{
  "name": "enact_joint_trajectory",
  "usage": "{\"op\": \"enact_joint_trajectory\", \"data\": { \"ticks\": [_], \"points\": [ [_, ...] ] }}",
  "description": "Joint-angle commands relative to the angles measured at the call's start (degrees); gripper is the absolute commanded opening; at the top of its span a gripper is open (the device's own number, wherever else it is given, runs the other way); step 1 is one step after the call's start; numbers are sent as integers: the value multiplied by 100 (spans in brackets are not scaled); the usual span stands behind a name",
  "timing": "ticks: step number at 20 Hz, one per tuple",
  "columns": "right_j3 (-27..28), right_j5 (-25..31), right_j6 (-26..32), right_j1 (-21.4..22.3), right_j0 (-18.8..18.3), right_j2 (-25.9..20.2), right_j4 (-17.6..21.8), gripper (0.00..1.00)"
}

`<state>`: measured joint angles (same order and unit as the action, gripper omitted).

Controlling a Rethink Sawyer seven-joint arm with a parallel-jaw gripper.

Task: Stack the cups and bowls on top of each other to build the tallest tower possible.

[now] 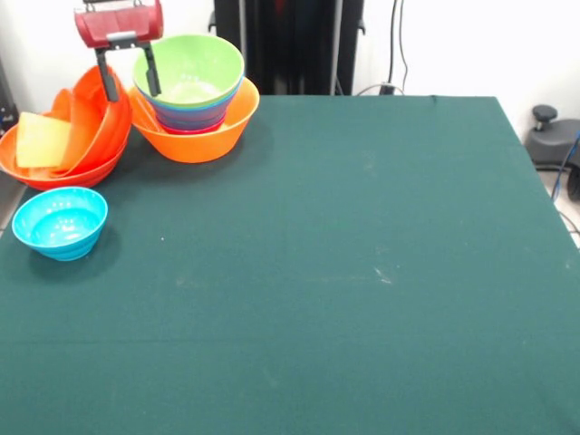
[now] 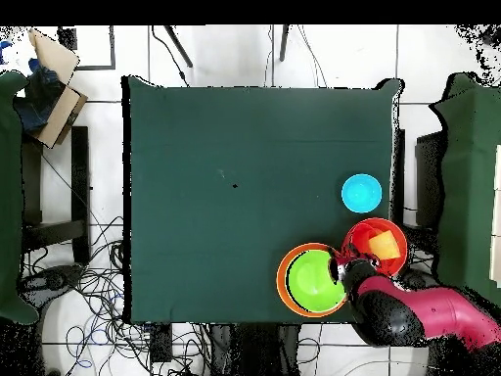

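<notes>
The gripper (image 1: 129, 89) hung at the far left corner of the green-clothed table (image 1: 344, 272) in the front view, its red body above two dark fingers (image 1: 109, 80) that stood apart, open, with nothing between them. One finger pointed down in front of the red-orange bowls, the other lay across the near-left rim of the lime green bowl (image 1: 192, 65); whether it touched that rim I could not tell.

The tower (image 1: 195, 109) stood at the table's far edge, just beside the gripper. Its lowest and widest piece was the large light-orange bowl (image 1: 199, 140), and nested in it were a magenta bowl, showing only as a thin rim, then a blue bowl (image 1: 192, 114), with the lime green bowl on top (four pieces as far as the rims showed).

To the left of the tower in the front view sat a pile of red-orange bowls (image 1: 86, 136), tilted and nested, touching or nearly touching the light-orange bowl. The pale-yellow tumbler (image 1: 41, 140) lay on its side inside them. A small cyan bowl (image 1: 60, 221) stood upright on the cloth, nearer the camera and apart from the red-orange pile.

In the overhead view the arm (image 2: 421, 315) reached in from the lower right, its gripper (image 2: 342, 266) between the lime green bowl (image 2: 313, 279) and the red-orange pile (image 2: 370, 240), the cyan bowl (image 2: 361, 192) beyond them.
</notes>
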<state>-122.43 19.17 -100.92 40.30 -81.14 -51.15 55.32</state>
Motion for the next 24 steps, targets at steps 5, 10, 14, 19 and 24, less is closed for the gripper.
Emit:
{"op": "enact_joint_trajectory", "data": {
  "ticks": [5,10,14,19,24],
  "points": [
    [444,-175,686,-553,132,115,726,100],
    [428,-109,708,-535,78,77,692,100],
    [416,-89,695,-509,75,75,678,100],
    [179,192,710,-17,5,-158,212,100],
    [20,384,801,290,-72,-350,-159,100]
  ]
}}
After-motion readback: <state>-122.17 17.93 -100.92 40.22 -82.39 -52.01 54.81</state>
